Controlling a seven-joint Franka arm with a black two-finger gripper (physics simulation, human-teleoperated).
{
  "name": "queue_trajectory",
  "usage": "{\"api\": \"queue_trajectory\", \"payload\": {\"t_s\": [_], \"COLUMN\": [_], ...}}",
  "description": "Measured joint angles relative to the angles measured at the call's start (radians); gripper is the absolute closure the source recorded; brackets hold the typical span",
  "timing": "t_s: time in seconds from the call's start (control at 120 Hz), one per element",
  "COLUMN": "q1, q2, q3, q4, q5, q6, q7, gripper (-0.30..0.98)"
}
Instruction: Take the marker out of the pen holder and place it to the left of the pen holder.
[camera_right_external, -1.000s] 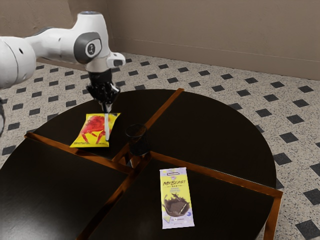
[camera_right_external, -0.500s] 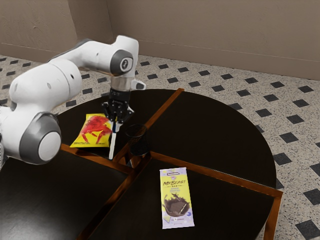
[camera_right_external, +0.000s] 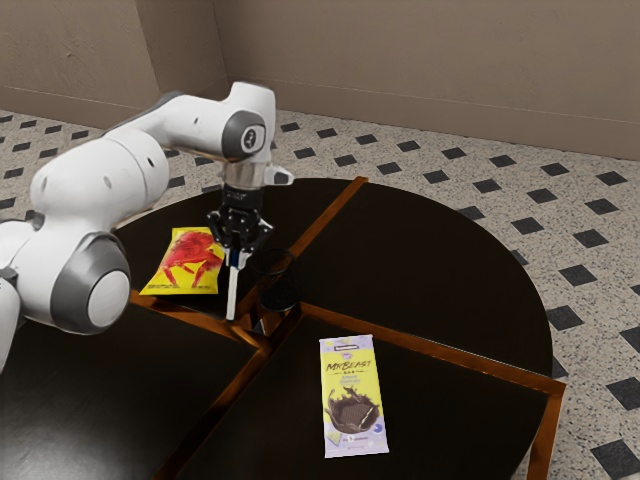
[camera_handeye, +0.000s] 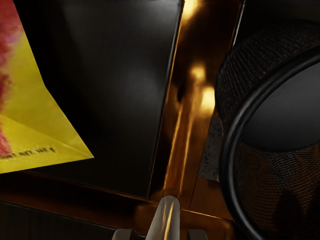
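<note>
My gripper (camera_right_external: 235, 254) is shut on the marker (camera_right_external: 232, 292), which hangs nearly upright with its pale end down, on the exterior view's left of the black mesh pen holder (camera_right_external: 279, 295). Whether the marker's lower end touches the table is unclear. In the wrist view the marker (camera_handeye: 164, 220) runs between the fingertips of the gripper (camera_handeye: 160, 234). Beside it, and apart from it, is the round rim of the pen holder (camera_handeye: 229, 160).
A yellow and red bag (camera_right_external: 184, 263) lies on the dark round table (camera_right_external: 430, 260), on the marker's far side from the pen holder. A chocolate bar packet (camera_right_external: 353, 397) lies nearer the exterior camera. Brown wooden strips (camera_right_external: 430, 346) cross the tabletop.
Over the last second my hand has carried the marker from beside the bag toward the exterior view's right and its camera, near the pen holder. The marker has swung more upright since half a second ago.
</note>
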Motion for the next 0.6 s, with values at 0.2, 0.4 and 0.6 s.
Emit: {"api": "queue_trajectory", "payload": {"t_s": [0.2,0.4,0.6], "q1": [0.012,0.025,0.074], "q2": [0.032,0.018,-0.322], "q3": [0.003,0.004,-0.063], "q4": [0.000,-0.008,-0.306], "q5": [-0.037,-0.085,-0.091], "q6": [0.043,0.049,0.077], "q7": [-0.004,0.012,0.008], "gripper": [0.59,0.28,0.11]}}
